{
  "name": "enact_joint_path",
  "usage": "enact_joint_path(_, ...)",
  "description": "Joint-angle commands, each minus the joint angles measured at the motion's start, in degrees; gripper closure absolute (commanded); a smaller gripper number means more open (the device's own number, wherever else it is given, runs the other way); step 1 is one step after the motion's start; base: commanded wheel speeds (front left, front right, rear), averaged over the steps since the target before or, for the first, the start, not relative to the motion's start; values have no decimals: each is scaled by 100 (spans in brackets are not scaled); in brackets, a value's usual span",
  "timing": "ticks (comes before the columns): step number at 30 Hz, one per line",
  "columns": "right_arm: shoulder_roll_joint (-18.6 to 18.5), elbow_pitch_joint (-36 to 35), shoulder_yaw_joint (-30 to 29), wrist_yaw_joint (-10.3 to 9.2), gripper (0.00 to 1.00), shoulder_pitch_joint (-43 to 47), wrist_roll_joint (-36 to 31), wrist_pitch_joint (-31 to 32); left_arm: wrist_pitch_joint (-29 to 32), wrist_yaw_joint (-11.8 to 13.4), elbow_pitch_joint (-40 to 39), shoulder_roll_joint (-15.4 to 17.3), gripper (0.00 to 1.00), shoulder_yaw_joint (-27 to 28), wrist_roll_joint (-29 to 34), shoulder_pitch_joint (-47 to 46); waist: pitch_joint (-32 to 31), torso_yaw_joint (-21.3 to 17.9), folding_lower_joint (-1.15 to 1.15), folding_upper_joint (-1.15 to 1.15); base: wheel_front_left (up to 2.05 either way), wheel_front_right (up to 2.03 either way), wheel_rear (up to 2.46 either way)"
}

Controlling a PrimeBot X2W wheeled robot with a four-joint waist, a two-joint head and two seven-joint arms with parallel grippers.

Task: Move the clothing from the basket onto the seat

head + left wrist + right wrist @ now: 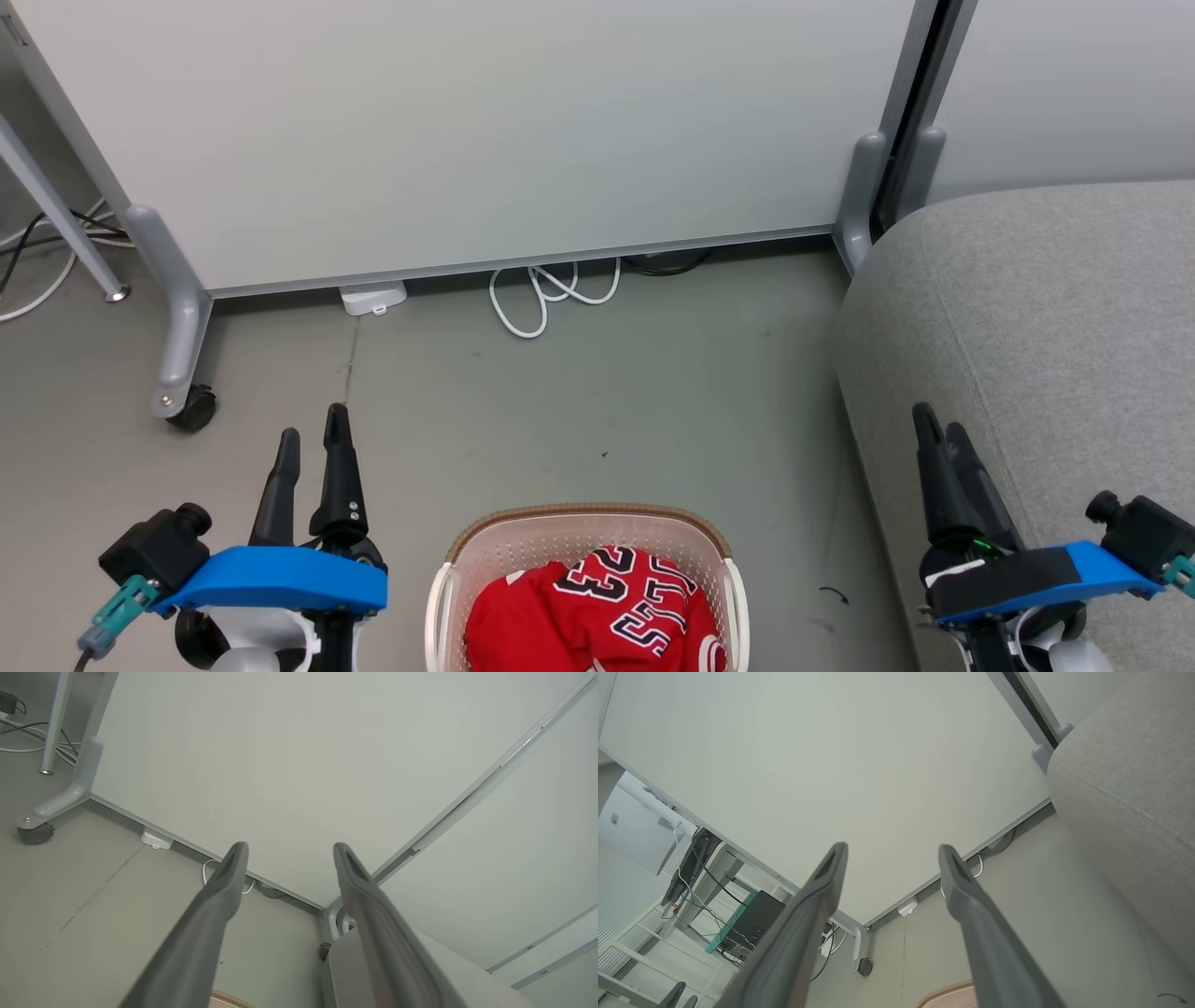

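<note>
Red clothing (597, 616) with black "23" lettering lies heaped in the cream basket (485, 546) with a brown rim at the bottom centre of the head view. The grey seat (1055, 317) rises at the right. To the basket's left, my left gripper (313, 439) stands open, holding nothing, fingers pointing up the view. My right gripper (938, 425) is open and holds nothing beside the seat's front face. In the wrist views my left gripper (287, 851) and right gripper (892, 851) show spread fingers over bare floor, with a sliver of the basket rim (231, 996) (945, 994) and a large part of the seat (467, 980) (1134, 793).
A white partition panel (467, 131) on grey wheeled feet (182, 392) stands behind the floor. A white cable (551, 289) and a small white box (373, 299) lie at its base. A second panel's foot (864, 196) stands by the seat's corner.
</note>
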Motion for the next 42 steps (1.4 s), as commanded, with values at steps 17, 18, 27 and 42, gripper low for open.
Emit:
enact_joint_path(17, -49, 24, 167, 15, 0, -201, -1399, -307, -311, 86, 135, 89, 0, -370, 1529, -267, 54, 26, -1, 0, 0, 0, 0)
enact_joint_path(18, -49, 29, 159, 16, 0, -205, -1466, -326, -327, 93, 140, 91, 0, -388, 1593, -275, 59, 29, -1, 0, 0, 0, 0)
enact_joint_path(27, -53, 56, 174, 17, 0, -238, -2019, -456, -456, 127, 232, 138, 0, -538, 2128, -333, 110, 58, -1, 0, 0, 0, 0)
enact_joint_path(42, -59, 32, 260, 19, 0, -278, -2780, -649, -646, 198, 272, 179, 0, -732, 2900, -409, 190, 103, -1, 0, 0, 0, 0)
